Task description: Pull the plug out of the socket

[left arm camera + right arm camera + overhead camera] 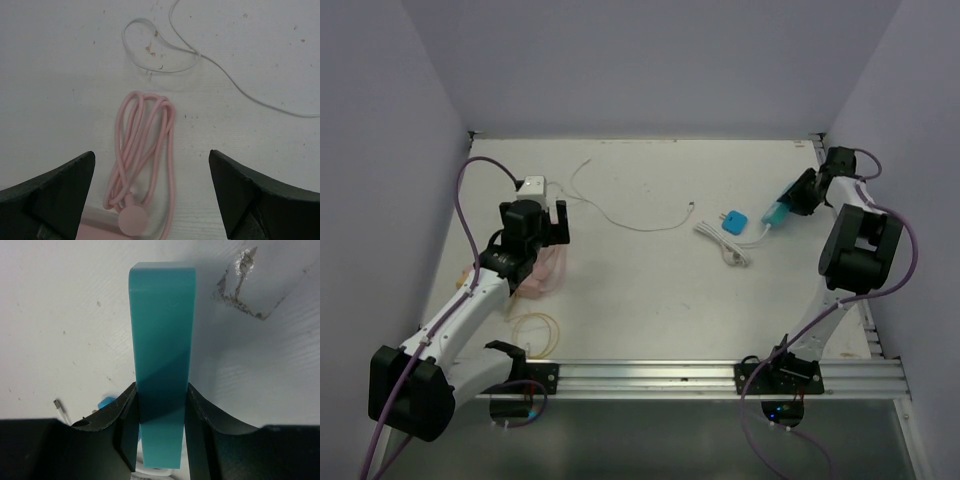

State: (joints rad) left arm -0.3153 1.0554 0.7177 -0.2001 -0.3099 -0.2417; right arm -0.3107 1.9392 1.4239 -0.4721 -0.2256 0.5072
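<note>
Two claws: right gripper (161, 392) clamps teal block (162, 330), probably rigid, light, slick, best held on its flat sides; left gripper (151, 160) gapes empty over pink cable (145, 145)

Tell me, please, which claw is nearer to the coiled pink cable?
Left. The left claw hovers open over the pink cable; the right claw is across the table, gripping a teal block.

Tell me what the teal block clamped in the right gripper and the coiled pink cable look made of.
The teal block: probably hard moulded plastic, smooth semi-matte; flat faces, rounded corners, soft even sheen. The pink cable: likely soft rubbery or silicone sheathing, matte; it bends in loose loops without kinks.
</note>
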